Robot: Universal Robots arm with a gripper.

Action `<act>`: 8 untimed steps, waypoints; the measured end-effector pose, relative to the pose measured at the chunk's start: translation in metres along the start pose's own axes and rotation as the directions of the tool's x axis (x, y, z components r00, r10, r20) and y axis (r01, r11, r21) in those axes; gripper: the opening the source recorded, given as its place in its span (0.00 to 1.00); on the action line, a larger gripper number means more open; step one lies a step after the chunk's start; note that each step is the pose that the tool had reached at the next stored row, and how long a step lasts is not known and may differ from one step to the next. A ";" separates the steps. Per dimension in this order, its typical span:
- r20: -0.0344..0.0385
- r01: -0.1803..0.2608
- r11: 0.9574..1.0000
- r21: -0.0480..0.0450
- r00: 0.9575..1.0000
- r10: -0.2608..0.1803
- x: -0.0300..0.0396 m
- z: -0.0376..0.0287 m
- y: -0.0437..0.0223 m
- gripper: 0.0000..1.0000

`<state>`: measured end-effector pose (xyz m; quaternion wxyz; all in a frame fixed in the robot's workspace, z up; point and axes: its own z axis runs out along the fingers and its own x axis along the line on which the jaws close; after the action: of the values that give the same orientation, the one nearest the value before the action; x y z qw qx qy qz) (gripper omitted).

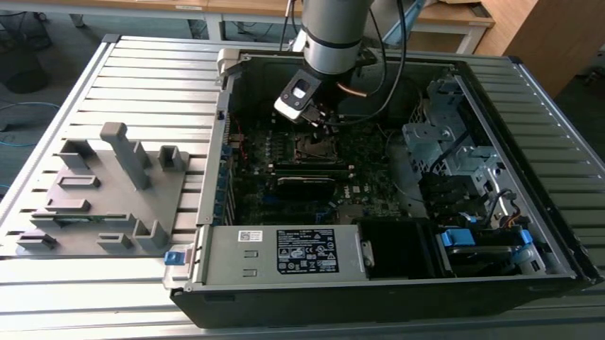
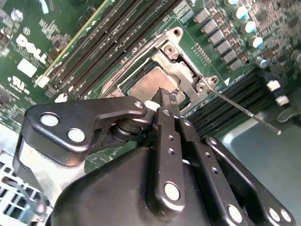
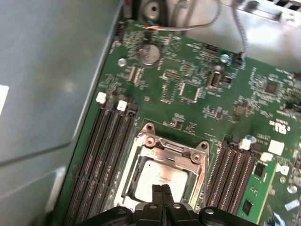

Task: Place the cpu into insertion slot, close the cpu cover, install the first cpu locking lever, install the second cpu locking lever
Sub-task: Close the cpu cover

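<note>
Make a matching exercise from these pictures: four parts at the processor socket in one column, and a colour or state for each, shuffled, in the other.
1. cpu
2. cpu cover
3. gripper
4. locking lever

A. thin silvery rod, one end free
B. black, fingers shut together
C. silvery frame lying flat around a window
D. pale square face seen through the frame

Pairs: 1-D, 2-C, 3-B, 4-A.

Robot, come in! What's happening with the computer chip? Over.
Pincer shut, tips over the cpu. Cpu lies under the lowered cpu cover. One thin locking lever sticks out beside it.
</note>
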<state>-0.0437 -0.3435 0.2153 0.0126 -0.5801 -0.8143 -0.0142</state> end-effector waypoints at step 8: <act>-0.002 0.144 0.990 0.005 0.990 -0.144 0.0000 0.0005 0.0000 0.10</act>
<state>-0.0436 -0.3435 0.2148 0.0136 -0.5196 -0.8542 -0.0133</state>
